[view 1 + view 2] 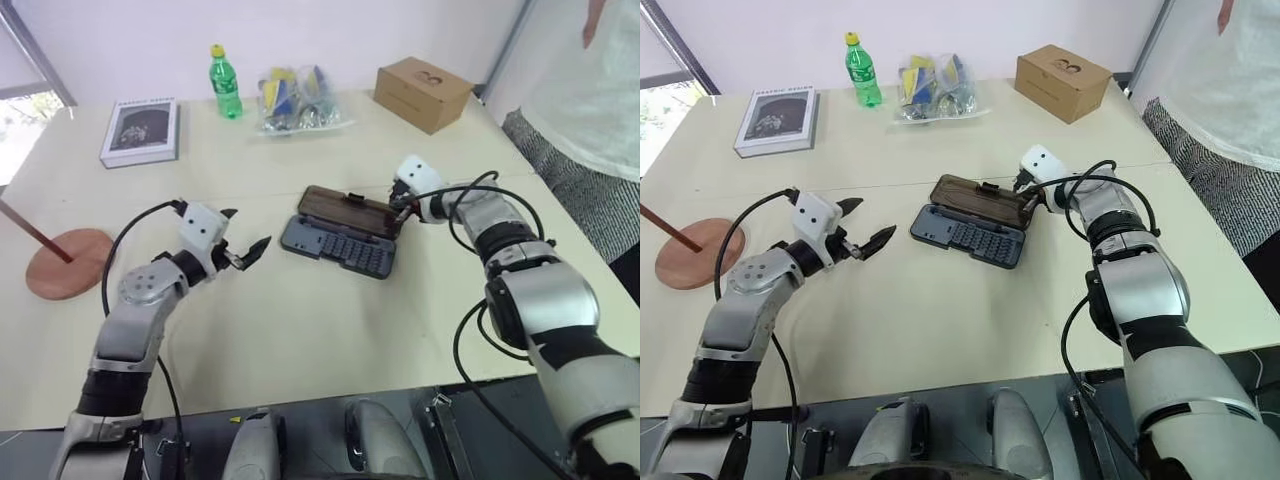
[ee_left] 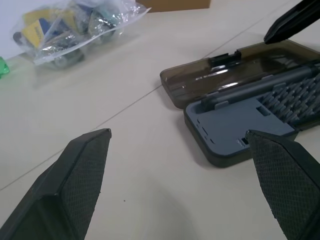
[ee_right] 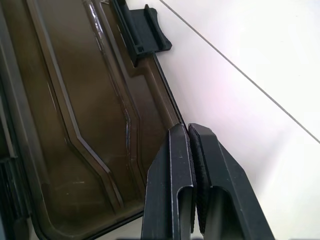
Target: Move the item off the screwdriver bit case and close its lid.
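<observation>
**Case open mid-table, stand off to left**

Screwdriver bit case (image 1: pixel 338 243) flat at table (image 1: pixel 300 330) centre, long axis running left-far to right-near. Lid (image 1: pixel 345 212) open, lying flat on far side, latch on far edge. Wooden stand (image 1: pixel 62 262) upright near left edge, well apart. Right gripper (image 3: pixel 189 131) pressed together at lid's right corner, nothing visibly pinched. Left gripper (image 1: pixel 245 250) spread wide, pointing toward case.

Head stereo pair looks down-forward over the table (image 1: pixel 300 330) centred on the screwdriver bit case (image 1: pixel 340 245); left wrist cam views it low from nearby, right wrist cam sits right against its lid (image 3: pixel 80 125).
</observation>
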`<state>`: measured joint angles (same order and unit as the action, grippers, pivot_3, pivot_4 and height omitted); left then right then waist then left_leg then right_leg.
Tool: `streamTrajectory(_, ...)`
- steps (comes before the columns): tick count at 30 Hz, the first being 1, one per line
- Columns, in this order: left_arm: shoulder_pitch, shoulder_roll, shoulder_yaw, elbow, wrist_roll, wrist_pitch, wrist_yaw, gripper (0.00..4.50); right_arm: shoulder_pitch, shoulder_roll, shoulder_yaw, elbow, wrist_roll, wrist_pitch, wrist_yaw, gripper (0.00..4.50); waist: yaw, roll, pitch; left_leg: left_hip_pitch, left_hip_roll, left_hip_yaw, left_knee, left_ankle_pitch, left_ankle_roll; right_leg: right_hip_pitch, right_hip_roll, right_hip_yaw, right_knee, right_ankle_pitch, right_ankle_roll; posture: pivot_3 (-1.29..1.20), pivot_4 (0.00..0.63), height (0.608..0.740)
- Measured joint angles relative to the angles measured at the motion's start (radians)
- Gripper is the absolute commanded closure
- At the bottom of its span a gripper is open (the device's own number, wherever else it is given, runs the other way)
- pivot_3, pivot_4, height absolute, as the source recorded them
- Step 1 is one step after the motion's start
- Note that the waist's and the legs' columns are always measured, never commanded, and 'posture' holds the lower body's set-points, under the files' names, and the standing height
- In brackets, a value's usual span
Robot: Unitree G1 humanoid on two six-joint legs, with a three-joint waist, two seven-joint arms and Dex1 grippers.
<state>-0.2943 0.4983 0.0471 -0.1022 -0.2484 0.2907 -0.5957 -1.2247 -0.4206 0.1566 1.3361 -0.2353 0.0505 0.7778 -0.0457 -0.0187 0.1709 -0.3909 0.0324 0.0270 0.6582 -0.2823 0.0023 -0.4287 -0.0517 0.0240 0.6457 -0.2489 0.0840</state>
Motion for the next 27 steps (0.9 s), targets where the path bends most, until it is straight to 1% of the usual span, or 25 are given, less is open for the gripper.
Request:
streamTrajectory(3, 0.0, 0.0, 0.002, 0.0, 0.0, 0.0, 0.003, 0.0, 0.001, 0.0, 0.002, 0.0, -0.008, -0.013, 0.0, 4.43, 0.0, 0.0, 0.0, 0.0, 0.0, 0.0, 0.0, 0.0, 0.0, 0.0, 0.0, 0.0, 0.0, 0.0, 0.0, 0.0, 0.15, 0.74)
streamTrajectory(4, 0.0, 0.0, 0.002, 0.0, 0.001, 0.0, 0.007, 0.0, 0.003, -0.001, 0.004, 0.0, -0.015, -0.024, 0.001, 4.2, 0.0, 0.0, 0.0, 0.0, 0.0, 0.0, 0.0, 0.0, 0.0, 0.0, 0.0, 0.0, 0.0, 0.0, 0.0, 0.0, 0.15, 0.74)
streamTrajectory(6, -0.001, 0.0, 0.002, 0.0, 0.002, 0.0, 0.011, 0.0, 0.008, 0.0, 0.012, 0.0, -0.025, -0.048, 0.008, 3.58, 0.0, 0.0, 0.0, 0.0, 0.0, 0.0, 0.0, 0.0, 0.0, 0.0, 0.0, 0.0, 0.0, 0.0, 0.0, 0.0, 0.15, 0.74)
streamTrajectory(11, -0.002, -0.001, 0.002, -0.001, 0.002, 0.001, 0.02, 0.0, 0.018, 0.01, 0.01, 0.0, -0.03, -0.057, 0.007, 1.15, 0.001, 0.0, 0.0, 0.0, 0.0, -0.001, 0.0, 0.0, 0.0, 0.0, -0.001, 0.0, 0.0, 0.0, 0.0, 0.0, 0.15, 0.74)
streamTrajectory(23, -0.002, -0.001, 0.002, -0.014, 0.002, 0.002, 0.031, 0.0, 0.018, 0.014, -0.007, 0.0, -0.028, -0.041, -0.003, 1.15, 0.001, 0.0, 0.0, 0.0, 0.0, -0.002, 0.0, 0.0, 0.0, 0.0, -0.001, 0.0, 0.0, 0.0, 0.0, 0.0, 0.15, 0.74)
streamTrajectory(26, -0.002, -0.002, 0.002, -0.019, 0.003, 0.002, 0.037, 0.0, 0.024, 0.015, -0.016, 0.0, -0.025, -0.03, -0.005, 1.95, 0.001, 0.0, 0.0, 0.0, 0.0, -0.002, 0.0, 0.0, 0.0, 0.0, -0.001, 0.0, 0.0, 0.0, 0.0, 0.0, 0.15, 0.74)
streamTrajectory(27, 0.0, -0.002, 0.004, -0.022, 0.004, 0.002, 0.039, 0.0, 0.027, 0.016, -0.02, 0.0, -0.024, -0.027, -0.005, 2.47, 0.001, 0.0, 0.0, 0.0, 0.0, -0.002, 0.0, 0.0, 0.0, 0.0, -0.001, 0.0, 0.0, 0.0, 0.0, 0.0, 0.15, 0.74)
